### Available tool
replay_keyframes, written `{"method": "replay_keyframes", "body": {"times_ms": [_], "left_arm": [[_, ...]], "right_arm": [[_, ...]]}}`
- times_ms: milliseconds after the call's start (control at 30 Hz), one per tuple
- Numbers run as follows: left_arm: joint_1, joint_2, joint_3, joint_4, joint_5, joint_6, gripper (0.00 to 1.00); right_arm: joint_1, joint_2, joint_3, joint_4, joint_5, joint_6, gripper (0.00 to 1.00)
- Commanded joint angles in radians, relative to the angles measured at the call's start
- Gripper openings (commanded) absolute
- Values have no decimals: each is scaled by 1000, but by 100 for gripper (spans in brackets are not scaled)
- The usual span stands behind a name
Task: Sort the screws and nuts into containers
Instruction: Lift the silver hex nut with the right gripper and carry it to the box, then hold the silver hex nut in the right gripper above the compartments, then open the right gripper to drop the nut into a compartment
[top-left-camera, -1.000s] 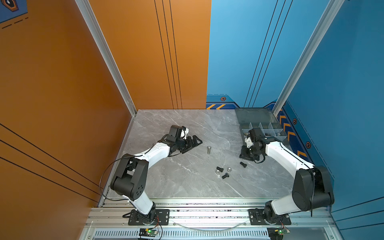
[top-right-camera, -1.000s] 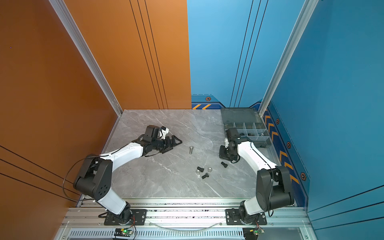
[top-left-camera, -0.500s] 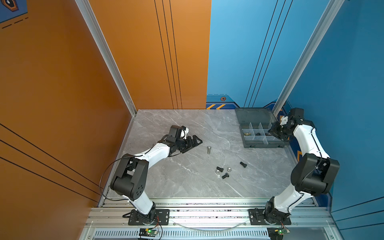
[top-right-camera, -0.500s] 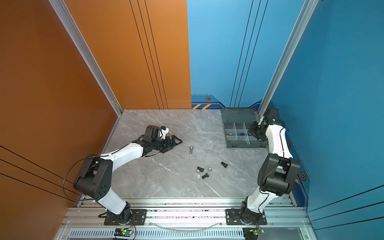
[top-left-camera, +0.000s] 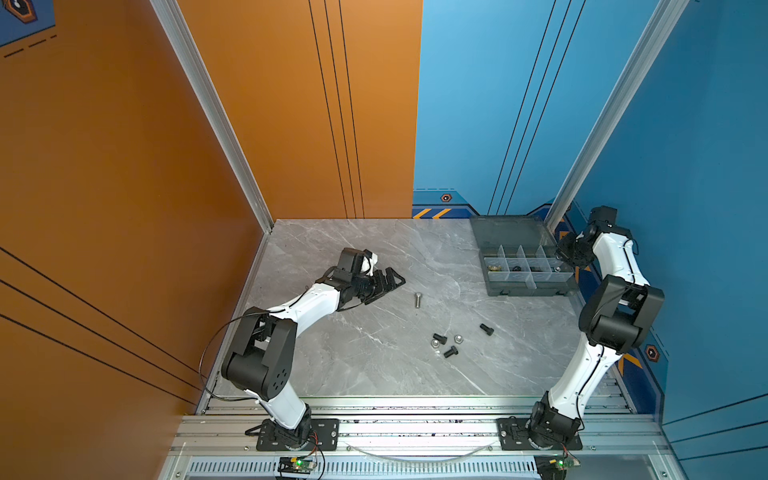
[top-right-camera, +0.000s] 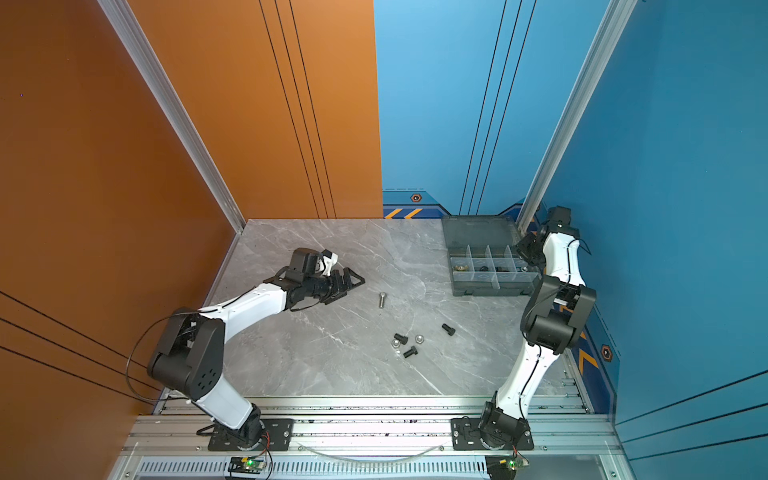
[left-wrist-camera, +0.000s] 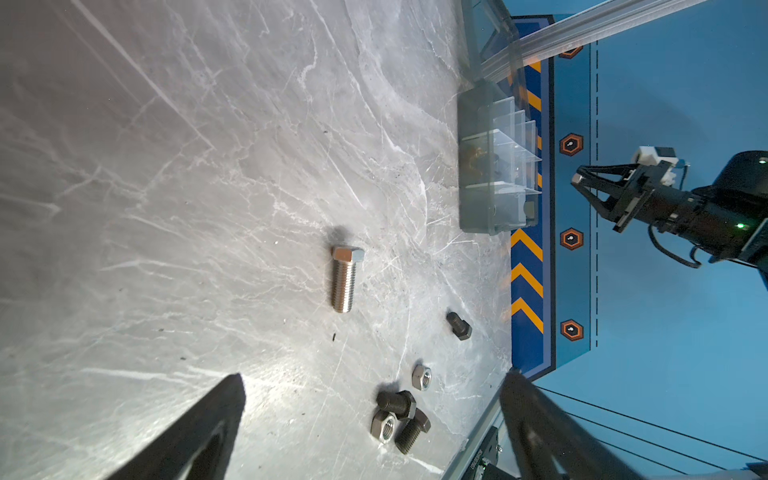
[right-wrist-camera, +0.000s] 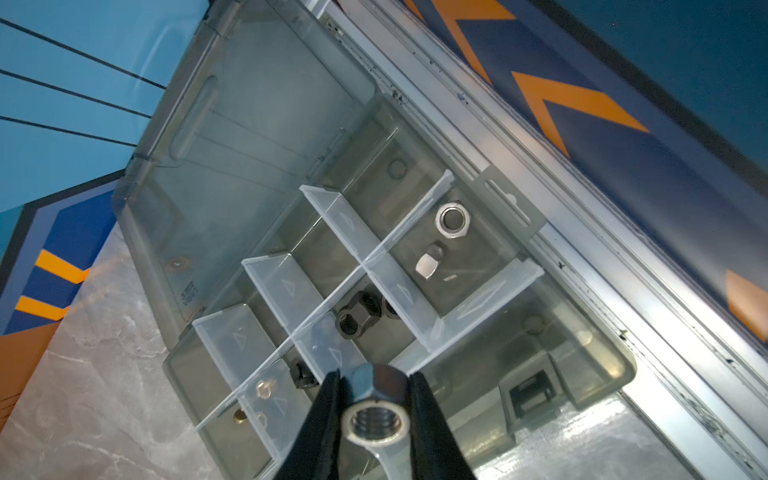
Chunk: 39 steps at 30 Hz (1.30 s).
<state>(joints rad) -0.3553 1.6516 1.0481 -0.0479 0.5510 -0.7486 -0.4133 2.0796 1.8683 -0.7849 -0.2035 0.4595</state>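
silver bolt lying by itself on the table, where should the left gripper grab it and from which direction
Grip the silver bolt across the middle of its threaded shank, coming straight down from above. It lies flat on the table, touching nothing else, so the jaws can straddle the shank's long sides. The open left gripper is nearest.
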Motion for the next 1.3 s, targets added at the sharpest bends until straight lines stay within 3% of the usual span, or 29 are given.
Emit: {"method": "replay_keyframes", "body": {"times_ms": [0, 933, 1133, 1267], "left_arm": [[6, 8, 60, -69, 14, 23, 98], [-22, -7, 83, -89, -8, 21, 98], [-23, -4, 76, -73, -4, 14, 98], [-22, -2, 77, -72, -3, 15, 98]], "right_arm": [[-5, 41, 37, -25, 56, 18, 1], [-57, 167, 95, -5, 11, 19, 5], [-53, 175, 91, -8, 17, 18, 21], [-53, 178, 89, -12, 10, 18, 26]]}}
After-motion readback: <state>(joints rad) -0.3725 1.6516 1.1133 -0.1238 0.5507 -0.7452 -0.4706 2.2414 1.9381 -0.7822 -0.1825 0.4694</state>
